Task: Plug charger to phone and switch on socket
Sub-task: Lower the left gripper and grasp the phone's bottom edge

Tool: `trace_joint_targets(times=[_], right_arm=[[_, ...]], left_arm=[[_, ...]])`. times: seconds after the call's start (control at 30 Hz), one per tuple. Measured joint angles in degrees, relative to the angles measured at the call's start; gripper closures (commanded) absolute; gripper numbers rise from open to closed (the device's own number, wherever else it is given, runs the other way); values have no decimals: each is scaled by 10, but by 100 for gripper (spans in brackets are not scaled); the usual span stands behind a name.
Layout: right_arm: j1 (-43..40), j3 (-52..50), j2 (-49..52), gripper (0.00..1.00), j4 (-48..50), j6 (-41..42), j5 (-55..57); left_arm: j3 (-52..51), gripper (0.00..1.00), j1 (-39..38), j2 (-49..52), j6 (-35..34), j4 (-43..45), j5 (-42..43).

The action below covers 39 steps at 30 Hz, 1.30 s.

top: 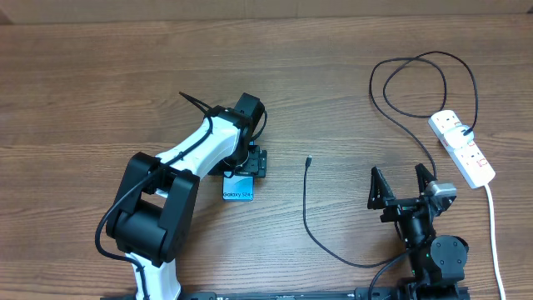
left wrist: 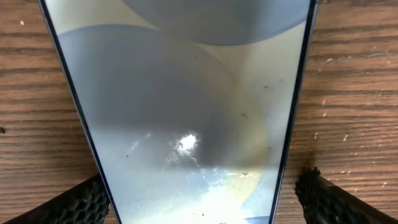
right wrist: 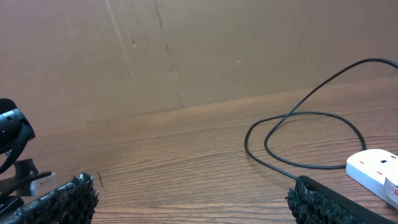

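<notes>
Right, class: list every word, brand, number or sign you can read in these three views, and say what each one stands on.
"Galaxy S24": on the phone screen, overhead view.
On the socket, any markings are too small to read.
Both wrist views show no readable text.

blue-screened phone (top: 237,191), looped black charger (top: 306,218), white socket (top: 463,148)
</notes>
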Motion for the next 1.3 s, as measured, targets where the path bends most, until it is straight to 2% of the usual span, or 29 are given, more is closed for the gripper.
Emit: trace_joint_targets(times=[0.1, 0.43, 0.63, 0.77, 1.3], right_arm=[[0, 0, 0, 0, 0, 0, 0], [0, 0, 0, 0, 0, 0, 0], [0, 0, 0, 0, 0, 0, 0], [0, 0, 0, 0, 0, 0, 0], [0, 0, 0, 0, 0, 0, 0]], left_arm=[[0, 11, 2, 0, -2, 0, 0], [-14, 30, 3, -7, -13, 18, 0], [-16, 32, 3, -10, -20, 23, -3], [-16, 39, 3, -10, -26, 24, -4], [-14, 40, 3, -10, -30, 19, -4]])
